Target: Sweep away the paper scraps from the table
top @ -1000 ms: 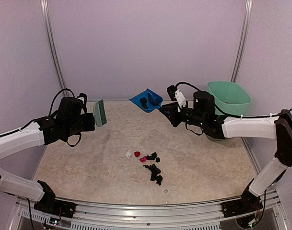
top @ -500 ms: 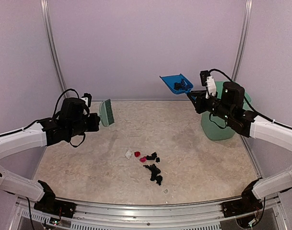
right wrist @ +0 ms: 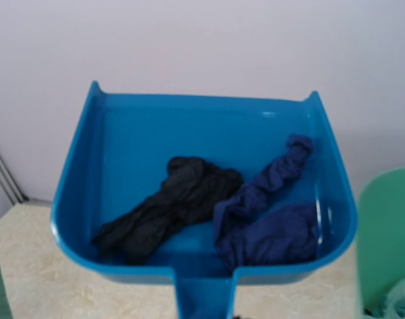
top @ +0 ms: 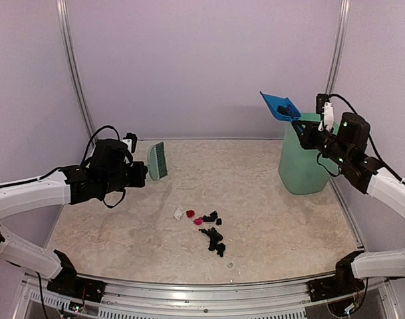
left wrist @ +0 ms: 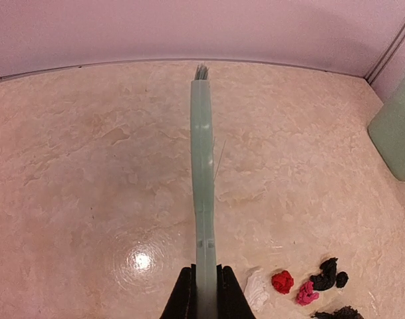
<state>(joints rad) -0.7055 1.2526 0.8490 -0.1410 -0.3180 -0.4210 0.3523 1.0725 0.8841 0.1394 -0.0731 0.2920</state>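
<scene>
Paper scraps (top: 207, 230), mostly black with pink-red and white bits, lie in a loose cluster on the beige table (top: 269, 219), near its front middle. They also show in the left wrist view (left wrist: 302, 284). My left gripper (top: 139, 172) is shut on the green hand brush (top: 157, 161), held above the table's left back; its handle (left wrist: 203, 199) runs between my fingers. My right gripper (top: 303, 126) is shut on the blue dustpan (top: 277, 106), raised just left of the mint-green bin (top: 305, 163). Dark scraps (right wrist: 189, 206) lie in the pan (right wrist: 122, 139).
The tall mint-green bin stands at the table's back right, its rim at the right wrist view's edge (right wrist: 388, 232). A small clear bit (top: 231, 265) lies near the front metal rail (top: 202, 287). Purple walls close the back and sides.
My right gripper has lifted the dustpan with scraps up and to the right, from the table's back middle to just left of the bin. My left gripper and brush moved slightly right.
</scene>
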